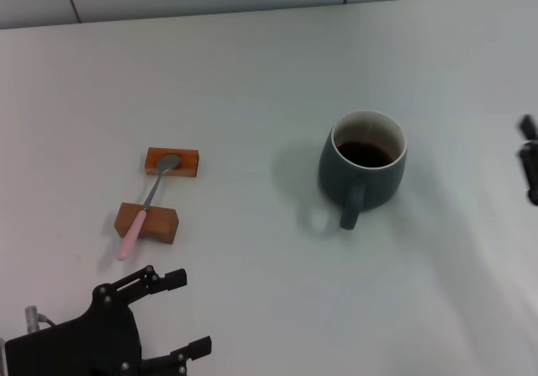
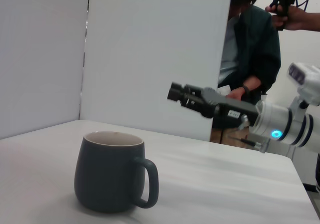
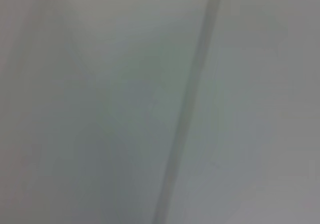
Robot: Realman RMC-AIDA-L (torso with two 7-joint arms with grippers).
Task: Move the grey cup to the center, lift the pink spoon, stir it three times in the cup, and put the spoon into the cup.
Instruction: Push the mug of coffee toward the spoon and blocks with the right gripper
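upright grey cup (image 1: 362, 166) holds only dark liquid; left gripper (image 1: 183, 315) spread, empty; right gripper (image 1: 529, 159) fingers unclear.

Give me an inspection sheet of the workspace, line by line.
Surface: white table, bare around the items.
Job's things: grey cup upright right of centre, handle toward the robot; pink spoon bridging two orange blocks, bowl on the far one.
Clutter: nothing seen beyond the blocks.
Grippers: left gripper open, low near the robot, below the spoon; right gripper at the right edge, clear of the cup.
Cables: nothing seen on the table.
Surroundings: white panels; a seated person behind the right arm.
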